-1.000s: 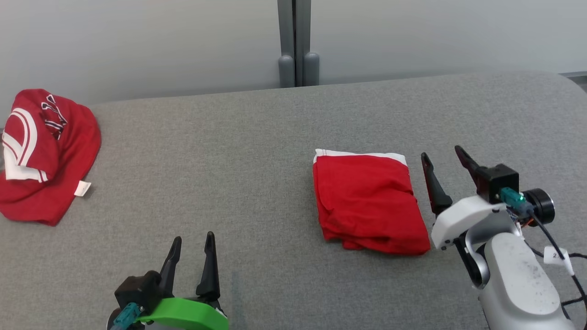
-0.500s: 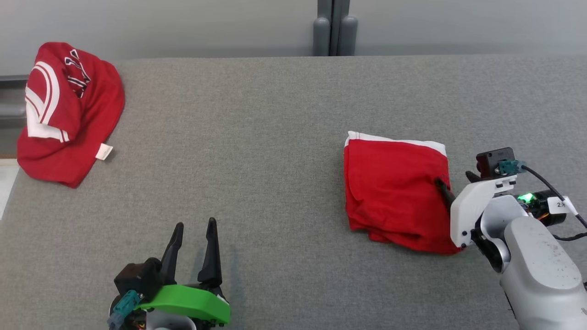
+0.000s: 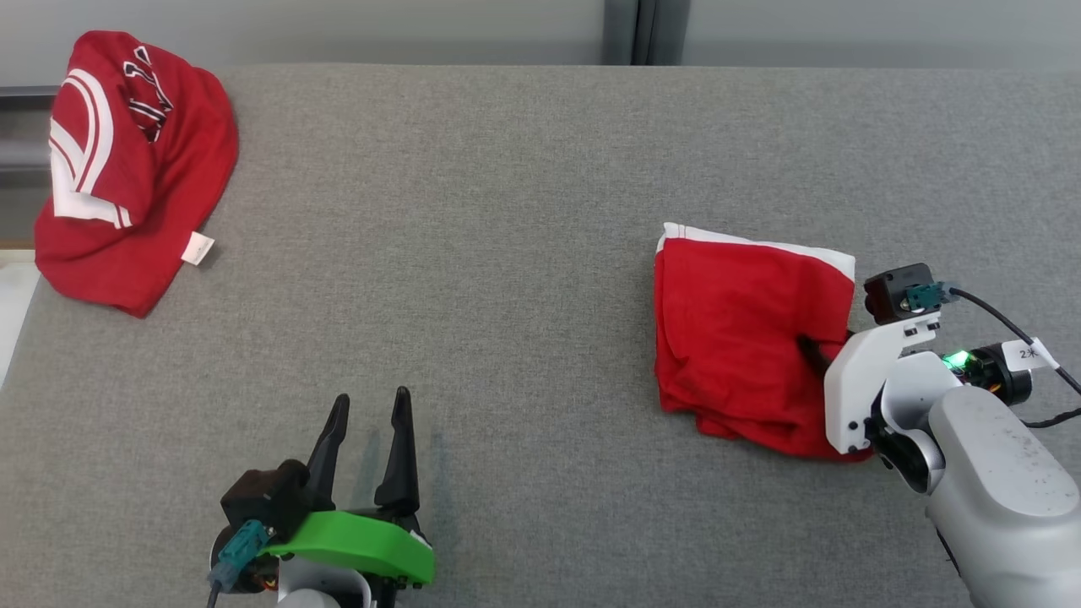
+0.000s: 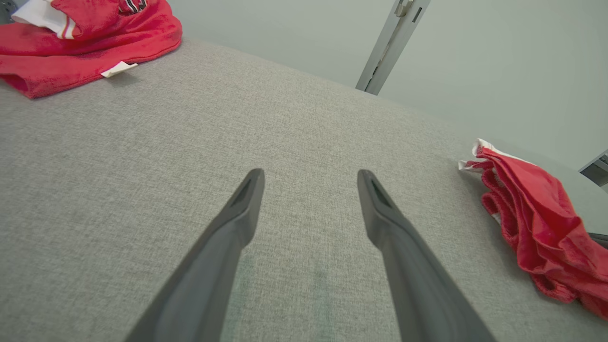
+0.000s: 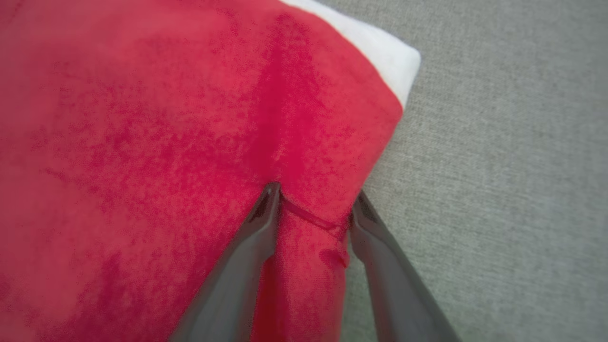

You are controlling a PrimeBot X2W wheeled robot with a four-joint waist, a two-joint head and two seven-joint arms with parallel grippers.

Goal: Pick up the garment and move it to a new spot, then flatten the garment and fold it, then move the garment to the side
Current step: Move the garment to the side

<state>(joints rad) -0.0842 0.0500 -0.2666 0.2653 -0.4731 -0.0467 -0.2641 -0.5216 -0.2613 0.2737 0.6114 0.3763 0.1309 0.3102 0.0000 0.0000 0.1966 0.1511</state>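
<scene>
Two long dark fingers of right gripper (image 5: 316, 192) astride the edge of folded red garment with a white band (image 3: 743, 338), a ridge of red cloth bunched between them and a taut crease running from tip to tip. Jaws partly apart; clamped tight on the cloth or only straddling it, impossible to tell. In head view, one finger lying on top of the red cloth, the other hidden behind the white wrist housing. Small green light (image 3: 954, 361) lit on the arm just behind.

Garment flat on grey fabric-covered table (image 3: 507, 253), on its right half, about midway between near and far edges, white band turned toward the far edge, layered folds loose along the near side.

Left gripper (image 3: 372, 395) at the table's near edge, left of centre, fingers spread wide with only bare grey fabric between them, nothing held, bright green cover (image 3: 355, 545) over its wrist.

Crumpled red shirt with white stripes (image 3: 135, 169) heaped at the table's far left corner, small white label (image 3: 197, 249) sticking out of it onto the grey fabric.

Grey upright post (image 3: 642, 34) beyond the table's far edge.
</scene>
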